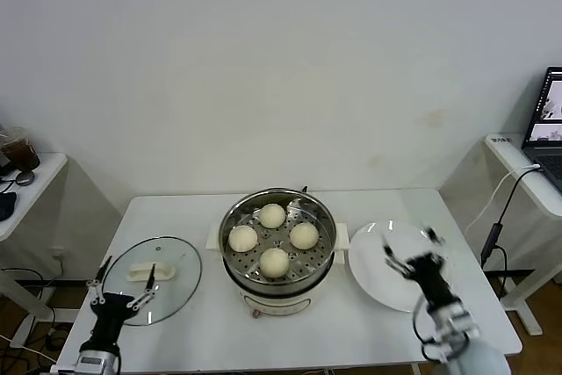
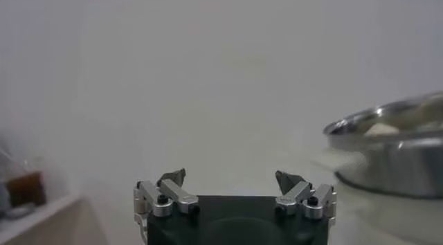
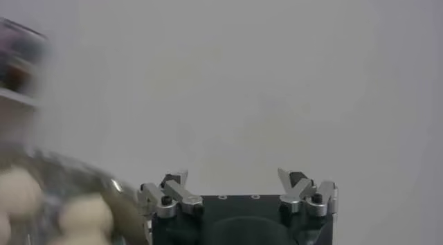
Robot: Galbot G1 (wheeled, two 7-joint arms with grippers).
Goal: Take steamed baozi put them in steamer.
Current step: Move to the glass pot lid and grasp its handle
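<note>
left gripper jaws open, empty, over glass lid | right gripper jaws open, empty, above bare plate | four baozi sit in steamer | risk: arm sweeping inward could knock plate or steamer rim

4 baozi in steamer

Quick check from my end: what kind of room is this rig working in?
Probably a lab or office test area, not a kitchen: a plain white table against a bare wall, a laptop on a side desk, and the steamer as the only cookware setup.
</note>
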